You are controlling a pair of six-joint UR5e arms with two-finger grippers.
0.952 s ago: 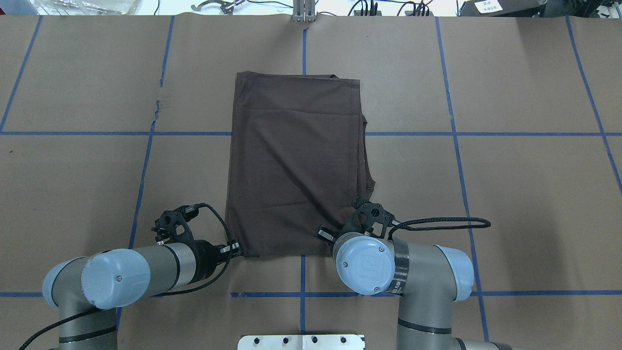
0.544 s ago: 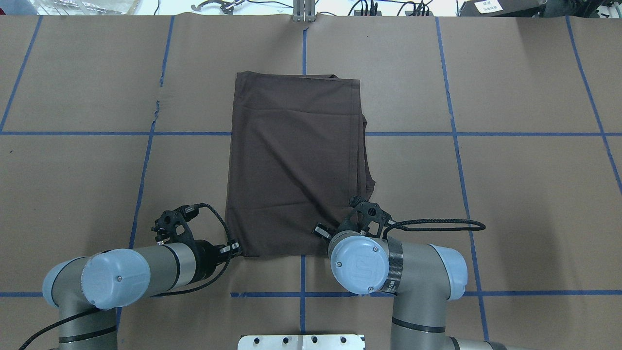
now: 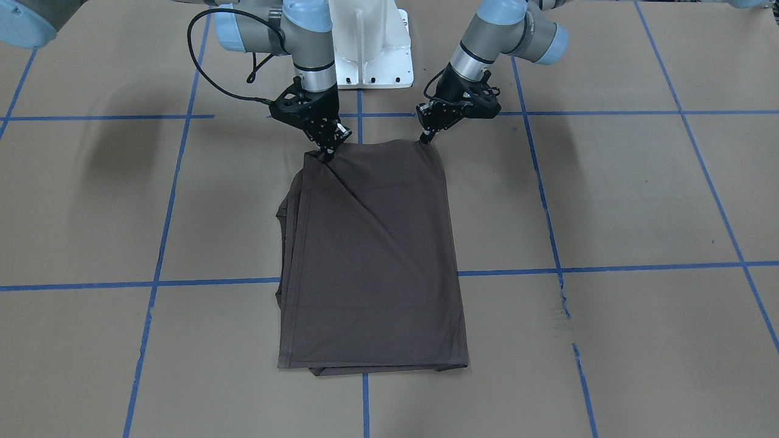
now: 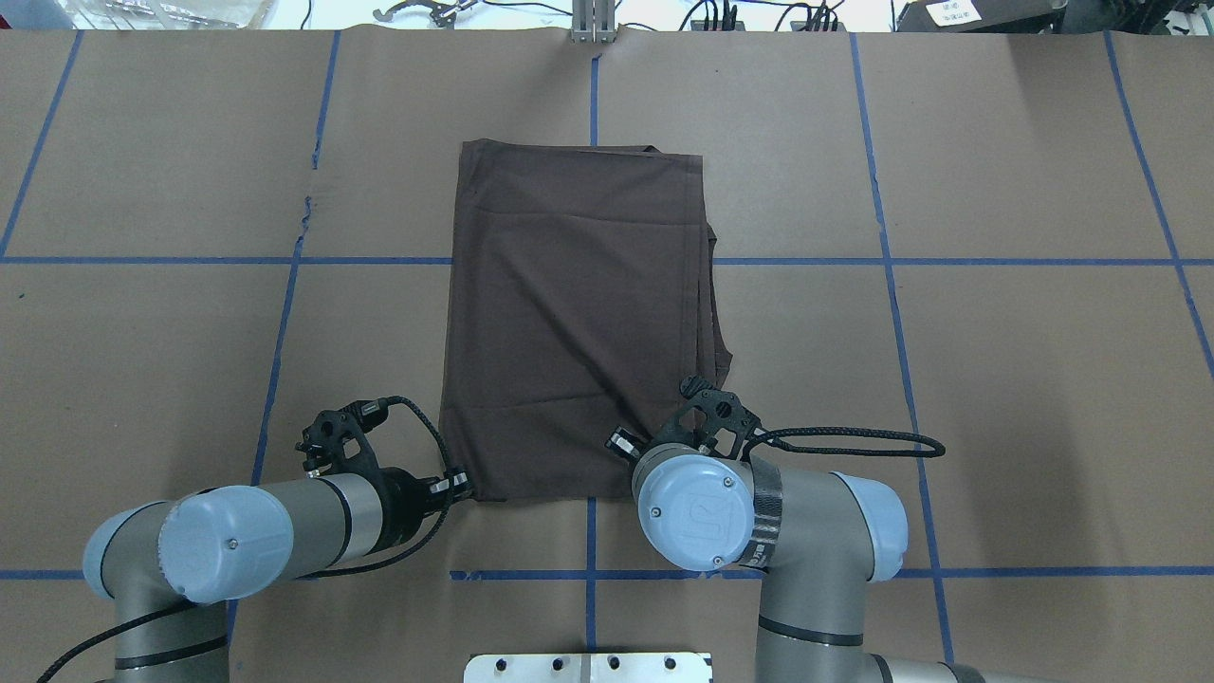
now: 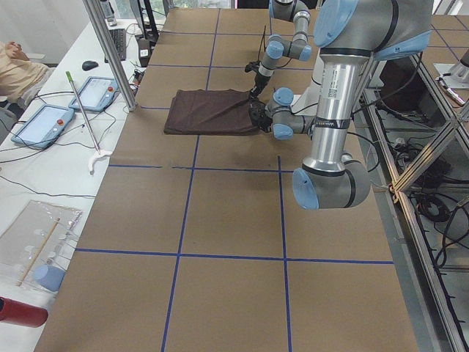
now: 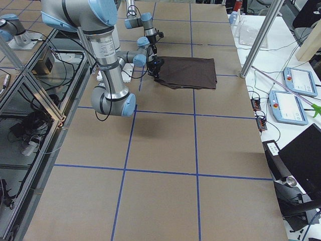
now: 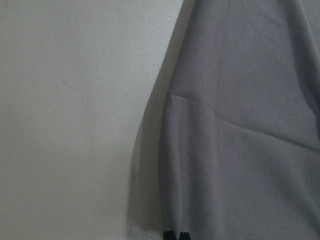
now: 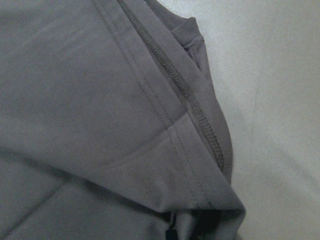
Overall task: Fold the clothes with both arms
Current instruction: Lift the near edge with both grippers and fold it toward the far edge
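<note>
The dark brown T-shirt [image 4: 579, 313] lies folded into a long rectangle in the middle of the brown-papered table, also seen in the front view [image 3: 371, 255]. My left gripper [image 3: 424, 140] is shut on its near corner on my left, low on the table [image 4: 463, 487]. My right gripper [image 3: 327, 155] is closing on the other near corner, which is lifted and bunched, with a diagonal crease running from it. In the overhead view the right wrist hides that gripper. The right wrist view is mostly fabric [image 7: 240, 125] [image 8: 100, 100], the left one about half; a stitched hem shows in the right one.
The white pedestal base [image 3: 368, 42] stands just behind the grippers. Blue tape lines [image 4: 590, 574] grid the paper, which has a small tear [image 4: 306, 211]. A side table with tablets [image 5: 44, 121] and a person [image 5: 18, 62] lies beyond the far edge.
My right arm has shifted a little to the left and forward, closing its gripper on its shirt corner. The left arm has stayed put.
</note>
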